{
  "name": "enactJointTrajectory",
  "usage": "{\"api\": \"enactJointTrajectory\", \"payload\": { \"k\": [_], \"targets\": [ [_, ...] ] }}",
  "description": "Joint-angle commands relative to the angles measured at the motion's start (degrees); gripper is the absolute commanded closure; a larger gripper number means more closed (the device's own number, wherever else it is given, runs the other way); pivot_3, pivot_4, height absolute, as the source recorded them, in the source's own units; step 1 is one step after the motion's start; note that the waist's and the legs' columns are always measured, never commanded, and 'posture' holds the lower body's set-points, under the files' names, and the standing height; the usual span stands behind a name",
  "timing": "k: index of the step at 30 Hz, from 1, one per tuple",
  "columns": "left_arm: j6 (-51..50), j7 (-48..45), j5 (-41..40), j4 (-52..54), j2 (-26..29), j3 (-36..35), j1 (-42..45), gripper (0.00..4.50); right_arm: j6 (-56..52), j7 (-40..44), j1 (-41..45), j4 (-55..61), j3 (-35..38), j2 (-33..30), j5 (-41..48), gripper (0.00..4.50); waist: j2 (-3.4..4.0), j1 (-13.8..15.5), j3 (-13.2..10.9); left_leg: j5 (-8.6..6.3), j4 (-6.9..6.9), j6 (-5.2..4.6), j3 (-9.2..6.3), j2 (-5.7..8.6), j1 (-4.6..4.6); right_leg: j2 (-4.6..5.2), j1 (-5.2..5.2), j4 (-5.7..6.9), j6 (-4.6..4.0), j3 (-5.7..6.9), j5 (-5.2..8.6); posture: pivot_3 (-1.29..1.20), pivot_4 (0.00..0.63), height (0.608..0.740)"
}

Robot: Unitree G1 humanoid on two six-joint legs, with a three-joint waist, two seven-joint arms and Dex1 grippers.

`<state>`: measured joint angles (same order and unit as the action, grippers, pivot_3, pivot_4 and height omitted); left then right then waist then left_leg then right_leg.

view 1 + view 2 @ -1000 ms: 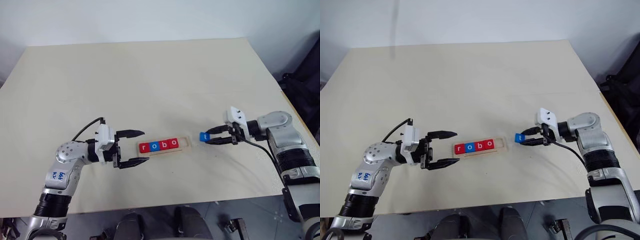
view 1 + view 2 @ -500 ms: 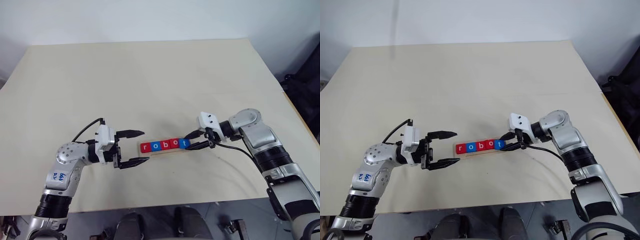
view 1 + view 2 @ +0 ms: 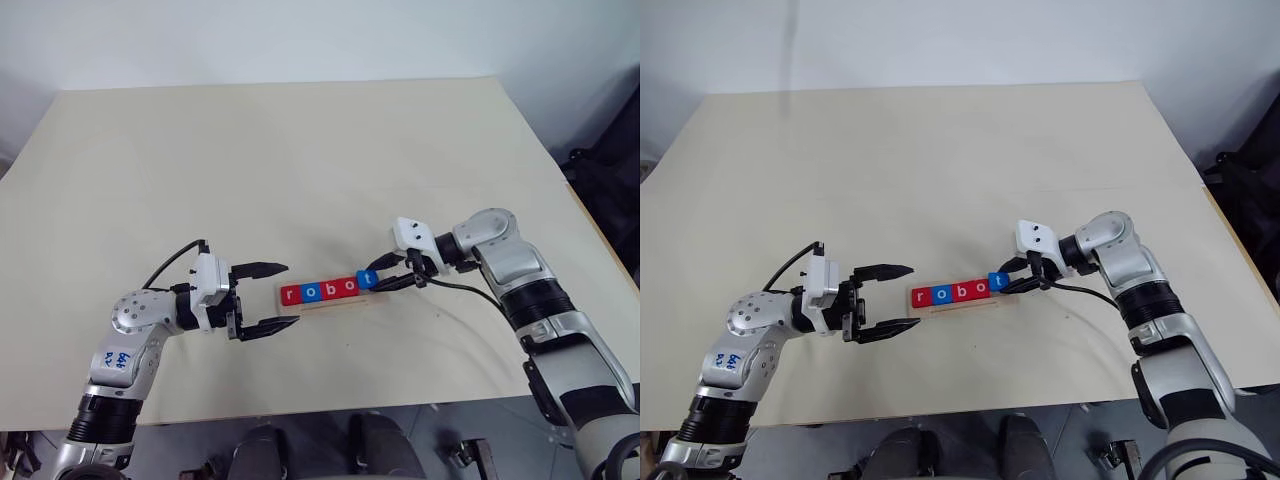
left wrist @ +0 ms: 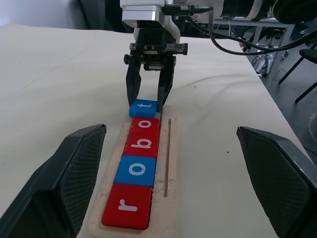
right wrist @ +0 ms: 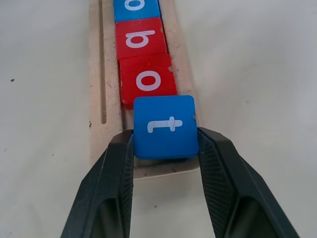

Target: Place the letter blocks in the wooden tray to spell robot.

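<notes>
The wooden tray (image 4: pixel 171 163) lies on the table and holds the letter blocks in a row: a red r (image 3: pixel 290 294), a blue o (image 3: pixel 308 292), a red b (image 3: pixel 327 290) and a red o (image 3: pixel 346 287). A blue t (image 5: pixel 165 126) sits at the tray's right end, against the last o and slightly tilted. My right gripper (image 3: pixel 372 279) is shut on the t, one finger on each side of it. At the tray's left end my left gripper (image 3: pixel 292 293) is open, its fingers (image 4: pixel 74 173) flanking that end and holding nothing.
The tray lies on a wide beige table (image 3: pixel 300 170) with bare surface on all sides. A black cable (image 3: pixel 470 297) trails from my right wrist over the table. The table's right edge borders dark equipment (image 3: pixel 605 180).
My right gripper carried the blue t leftward from beside the tray to its right end, where it now meets the last o. The left gripper has stayed put.
</notes>
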<state>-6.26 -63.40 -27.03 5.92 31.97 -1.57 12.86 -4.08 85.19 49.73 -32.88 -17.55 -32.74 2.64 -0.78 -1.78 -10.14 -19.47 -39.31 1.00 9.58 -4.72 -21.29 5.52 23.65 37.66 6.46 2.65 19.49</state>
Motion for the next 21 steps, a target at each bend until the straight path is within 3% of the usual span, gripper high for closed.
{"api": "enactJointTrajectory", "payload": {
  "k": [1,6,10,13,21],
  "targets": [
    [0.6,0.1,-0.8,1.7,0.2,-1.1,0.0,0.00,-0.8,1.3,1.0,1.4,0.6,-0.2,0.5,1.71,0.00,0.0,0.0,0.00,0.00,0.00,0.00,0.00,0.00,0.00,0.00,0.01,0.00,0.00,0.00,0.00,0.150,0.740],
    [0.6,0.2,-0.8,1.4,0.1,-1.0,0.4,0.00,-2.6,2.6,1.2,3.8,2.3,-0.6,2.9,0.04,0.00,0.0,0.0,0.00,0.00,0.00,0.00,-0.01,0.00,0.00,0.01,0.01,0.00,0.00,0.00,0.00,0.150,0.740],
    [0.7,0.1,-0.8,1.4,0.1,-1.0,0.4,0.00,-4.1,1.5,1.1,4.5,4.8,-1.5,5.1,0.01,0.00,0.0,0.0,0.00,0.00,0.00,0.00,-0.01,0.00,0.00,0.01,0.03,0.00,0.00,0.00,0.00,0.150,0.740],
    [0.6,0.1,-0.8,1.1,0.1,-0.9,0.5,0.00,-3.7,1.8,0.2,3.9,5.6,-2.9,5.1,0.65,0.00,0.0,0.0,0.00,0.00,0.00,0.00,0.00,0.00,0.00,0.00,0.01,0.00,0.00,0.00,0.00,0.150,0.740],
    [0.6,0.1,-0.6,0.5,-0.3,-0.5,1.5,0.00,2.5,-4.4,0.3,-0.4,5.9,-0.1,3.3,3.41,0.00,-0.1,0.0,0.00,0.01,0.00,0.01,-0.01,0.00,-0.01,0.01,0.00,0.00,0.00,0.00,0.00,0.150,0.740]
  ]
}}
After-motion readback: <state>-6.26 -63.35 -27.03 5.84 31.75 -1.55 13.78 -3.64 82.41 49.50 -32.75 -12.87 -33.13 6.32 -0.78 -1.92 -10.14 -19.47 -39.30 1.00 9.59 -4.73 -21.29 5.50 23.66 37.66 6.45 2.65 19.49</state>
